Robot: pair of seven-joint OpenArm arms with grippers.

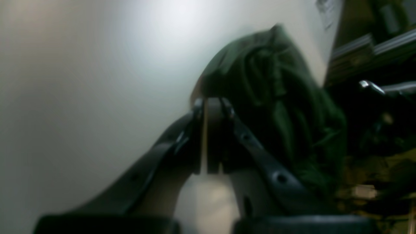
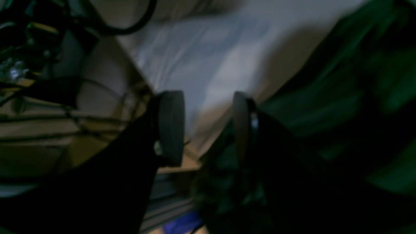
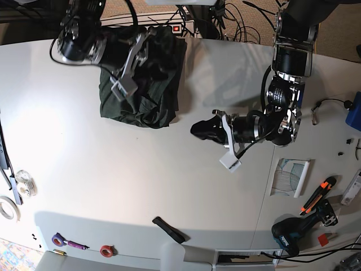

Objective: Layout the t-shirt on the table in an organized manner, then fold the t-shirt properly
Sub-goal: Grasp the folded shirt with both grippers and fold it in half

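Right wrist view, blurred, shows right gripper [image 2: 208, 126] parted beside t-shirt [image 2: 325, 97]; left gripper [image 1: 213, 104] pinched closed, empty.

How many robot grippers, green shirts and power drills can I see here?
grippers: 2 (left gripper, right gripper)
green t-shirt: 1
power drill: 1
Total: 4

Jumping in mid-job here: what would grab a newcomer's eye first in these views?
A dark green t-shirt lies bunched on the table at the upper left of the base view, with the right claw open over it. The left claw is shut near mid-table, apart from the cloth, and a drill lies at that view's lower right.
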